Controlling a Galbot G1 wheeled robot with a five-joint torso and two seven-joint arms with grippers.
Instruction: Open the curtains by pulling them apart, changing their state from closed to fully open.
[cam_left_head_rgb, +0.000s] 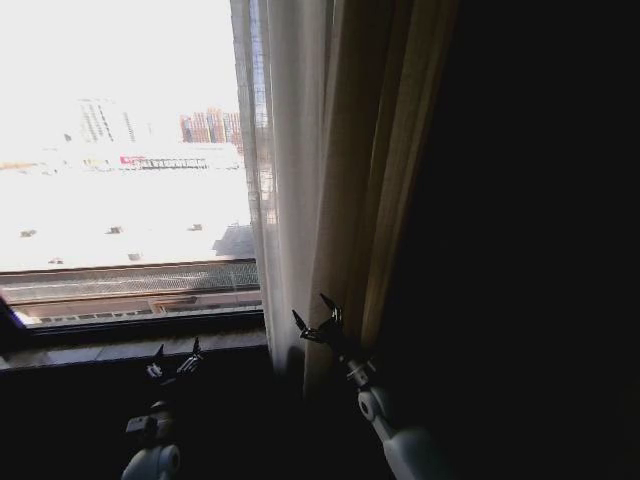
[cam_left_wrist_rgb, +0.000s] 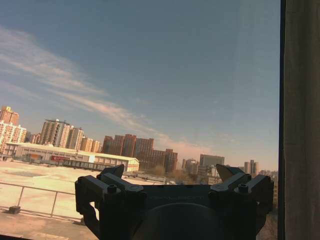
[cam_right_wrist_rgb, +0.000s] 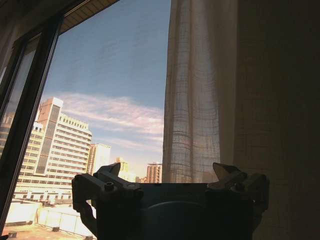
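Note:
The sheer white curtain (cam_left_head_rgb: 285, 180) hangs gathered in pleats at the right side of the window, with bare glass to its left. In the right wrist view its woven folds (cam_right_wrist_rgb: 195, 100) hang just beyond the fingers. My right gripper (cam_left_head_rgb: 314, 322) is open and held up against the curtain's lower part, with nothing between its fingers (cam_right_wrist_rgb: 112, 172). My left gripper (cam_left_head_rgb: 174, 362) is open too. It sits low in front of the window sill, well left of the curtain. In the left wrist view the left gripper (cam_left_wrist_rgb: 171, 174) faces the glass, with a curtain edge (cam_left_wrist_rgb: 300, 120) beside it.
A dark opaque drape (cam_left_head_rgb: 400, 170) with a tan edge hangs right behind the sheer panel, and the room to its right is in deep shadow. The window sill (cam_left_head_rgb: 120, 348) runs along the bottom of the glass. A dark window frame (cam_right_wrist_rgb: 30, 100) stands at the far side.

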